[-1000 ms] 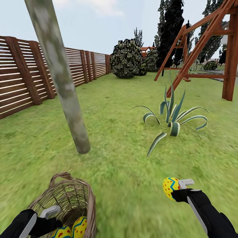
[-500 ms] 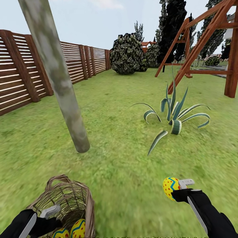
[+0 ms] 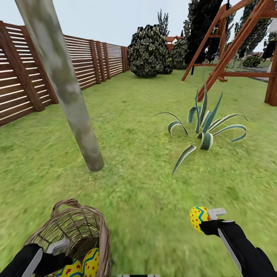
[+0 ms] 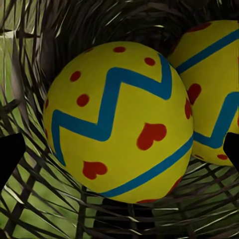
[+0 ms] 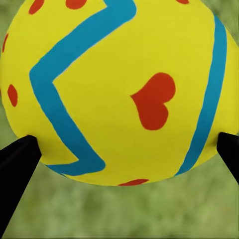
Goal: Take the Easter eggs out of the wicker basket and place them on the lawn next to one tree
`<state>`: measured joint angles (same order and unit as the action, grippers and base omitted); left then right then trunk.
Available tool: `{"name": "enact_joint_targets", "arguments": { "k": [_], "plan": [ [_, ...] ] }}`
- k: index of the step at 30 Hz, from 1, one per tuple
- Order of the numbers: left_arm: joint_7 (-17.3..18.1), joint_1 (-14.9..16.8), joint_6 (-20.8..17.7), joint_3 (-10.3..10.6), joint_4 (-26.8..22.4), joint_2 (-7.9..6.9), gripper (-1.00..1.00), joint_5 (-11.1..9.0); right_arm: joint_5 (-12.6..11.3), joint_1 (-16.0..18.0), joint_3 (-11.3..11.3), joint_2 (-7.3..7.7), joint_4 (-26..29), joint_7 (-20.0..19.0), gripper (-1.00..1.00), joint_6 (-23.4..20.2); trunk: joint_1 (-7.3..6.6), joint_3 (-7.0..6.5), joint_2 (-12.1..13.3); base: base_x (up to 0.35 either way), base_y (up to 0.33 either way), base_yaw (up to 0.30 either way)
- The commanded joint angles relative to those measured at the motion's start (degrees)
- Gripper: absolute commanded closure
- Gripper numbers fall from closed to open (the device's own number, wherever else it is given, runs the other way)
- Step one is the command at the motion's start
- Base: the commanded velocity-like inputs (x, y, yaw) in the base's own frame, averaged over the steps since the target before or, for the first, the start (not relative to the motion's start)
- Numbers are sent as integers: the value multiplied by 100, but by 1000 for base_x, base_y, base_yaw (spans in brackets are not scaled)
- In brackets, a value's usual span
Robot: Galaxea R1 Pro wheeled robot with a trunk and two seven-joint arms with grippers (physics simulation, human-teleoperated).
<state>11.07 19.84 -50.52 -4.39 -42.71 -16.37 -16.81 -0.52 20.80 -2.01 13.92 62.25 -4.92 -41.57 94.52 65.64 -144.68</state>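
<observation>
From the head camera, your right gripper (image 3: 206,219) pinches one Easter egg (image 3: 198,219) low over the lawn (image 3: 146,200), while the tree (image 3: 73,107) plants its pale mottled trunk in the grass ahead and to your left, well apart from the held egg. That is the relation your next move turns on: the trunk's foot lies forward and leftward of the right gripper, with open grass between, so the egg likely has to travel across your front before you set it down. The wicker basket (image 3: 98,227) sits just before your left arm, nearer the trunk than the right gripper is; two more eggs (image 3: 86,263) show inside it. Your left gripper (image 3: 57,246) hangs at the basket's mouth; it is spread, not pressed together. A striped agave (image 3: 204,130), a slat fence (image 3: 23,84) and a swing frame (image 3: 238,42) stand beyond.

At the left wrist, a yellow egg (image 4: 117,122) fills the space between two dark fingertips (image 4: 10,157) set wide on either side and not touching it, with a second egg (image 4: 214,89) pressed against it inside the weave.

At the right wrist, the held egg (image 5: 117,89) sits gripped at both flanks by dark fingertips (image 5: 17,159), blurred grass below.
</observation>
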Motion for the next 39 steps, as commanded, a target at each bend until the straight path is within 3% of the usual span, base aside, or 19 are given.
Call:
{"name": "enact_joint_targets", "arguments": {
  "k": [1, 24, 39],
  "plan": [
    [44, 2, -23, -18, -3, 3, -100, 37, -1, 3, -10, 5, 6, -9, 100, -27, 1, 28, -4, 0, 0, 0],
    [44, 2, -16, -10, 0, 94, -100, 44, -2, 3, -10, 5, 6, -9, 100, -27, 60, 537, -35, 0, 0, 0],
    [48, 1, -19, -27, 0, 108, -100, 45, -4, 3, -10, -1, 6, -9, 100, -27, 63, 560, -36, 53, 0, 0]
  ]
}}
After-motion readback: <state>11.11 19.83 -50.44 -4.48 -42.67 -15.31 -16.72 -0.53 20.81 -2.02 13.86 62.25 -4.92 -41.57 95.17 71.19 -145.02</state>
